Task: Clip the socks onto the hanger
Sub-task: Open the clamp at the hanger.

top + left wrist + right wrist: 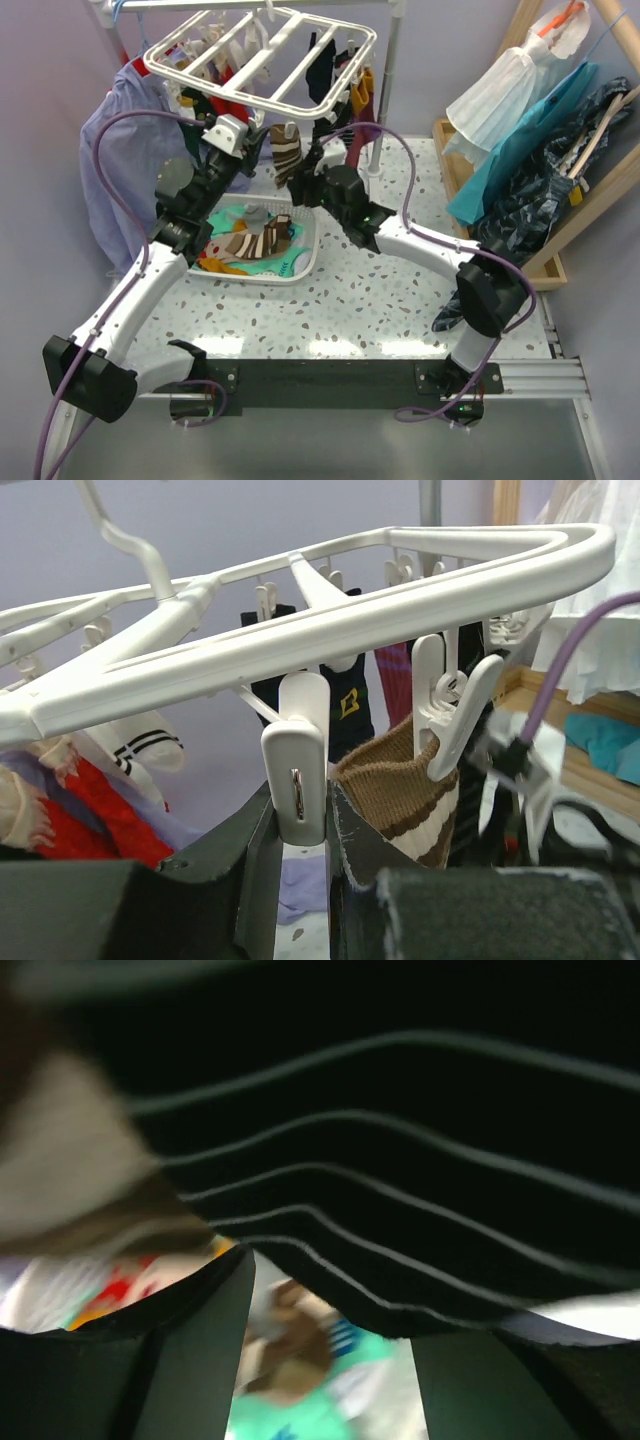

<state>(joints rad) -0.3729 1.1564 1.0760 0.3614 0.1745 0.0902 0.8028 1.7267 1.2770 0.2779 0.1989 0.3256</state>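
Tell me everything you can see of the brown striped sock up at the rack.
The brown striped sock is ribbed knit, brown with cream bands. It hangs below the near bar of the hanger, its top edge pinched in a white clip. Its side lies against one finger of the left gripper, which is closed on the neighbouring clip.

1. White, dark-speckled, stone-pattern bench [400, 300]: flat top, level.
2. White slotted plastic laundry basket [305, 262]: stands on the bench, left of centre.
3. Black flat mounting plate [330, 380]: lies along the near edge.
4. Light wooden rack frame [548, 270]: rests at the right edge.
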